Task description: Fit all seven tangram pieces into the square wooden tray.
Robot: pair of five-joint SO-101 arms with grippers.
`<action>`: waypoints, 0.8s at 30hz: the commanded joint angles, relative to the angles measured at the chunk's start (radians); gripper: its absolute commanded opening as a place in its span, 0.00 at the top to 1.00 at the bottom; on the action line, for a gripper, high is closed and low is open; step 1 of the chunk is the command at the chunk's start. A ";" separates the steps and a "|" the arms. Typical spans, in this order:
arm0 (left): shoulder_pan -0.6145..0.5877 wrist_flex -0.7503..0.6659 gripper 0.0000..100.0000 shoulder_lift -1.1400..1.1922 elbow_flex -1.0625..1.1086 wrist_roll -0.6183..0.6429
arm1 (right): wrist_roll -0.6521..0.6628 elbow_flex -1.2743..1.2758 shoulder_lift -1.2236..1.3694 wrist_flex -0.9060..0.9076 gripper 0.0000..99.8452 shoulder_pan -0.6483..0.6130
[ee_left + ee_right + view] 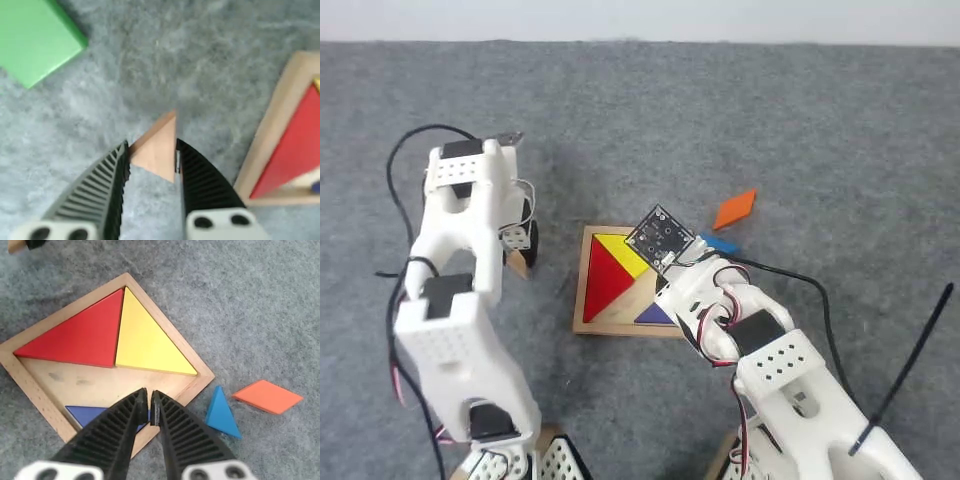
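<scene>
Tangram triangle (159,134) — seemingly within left claw (151,146)

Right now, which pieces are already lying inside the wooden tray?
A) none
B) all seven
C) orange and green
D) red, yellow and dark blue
D: the red triangle, yellow triangle and dark blue triangle lie inside the wooden tray, while the orange piece and light blue triangle lie on the carpet and the left end effector grips a tan triangle.
</scene>
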 commanded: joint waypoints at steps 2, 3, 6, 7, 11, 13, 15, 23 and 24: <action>0.031 0.020 0.99 -0.167 0.048 -0.166 | -0.009 -0.017 -0.074 0.015 0.98 0.008; 0.038 0.020 0.99 -0.180 0.054 -0.209 | -0.014 -0.014 -0.096 0.015 0.98 0.027; 0.064 0.021 0.99 -0.195 0.061 -0.353 | -0.098 -0.012 -0.188 0.025 0.98 0.111; 0.083 0.026 0.99 -0.196 0.064 -0.382 | -0.129 -0.014 -0.225 0.044 0.98 0.140; 0.215 0.057 0.99 -0.196 0.099 -0.496 | -0.245 -0.005 -0.381 0.082 0.98 0.251; 0.299 0.049 0.99 -0.203 0.130 -0.540 | -0.293 0.020 -0.460 0.081 0.98 0.309; 0.374 0.046 0.99 -0.193 0.139 -0.585 | -0.308 0.034 -0.526 0.082 0.98 0.355; 0.557 -0.118 0.99 -0.193 0.196 -0.709 | -0.348 0.064 -0.610 0.090 0.98 0.383; 0.557 -0.120 0.99 -0.193 0.196 -0.747 | -0.348 0.064 -0.610 0.090 0.98 0.383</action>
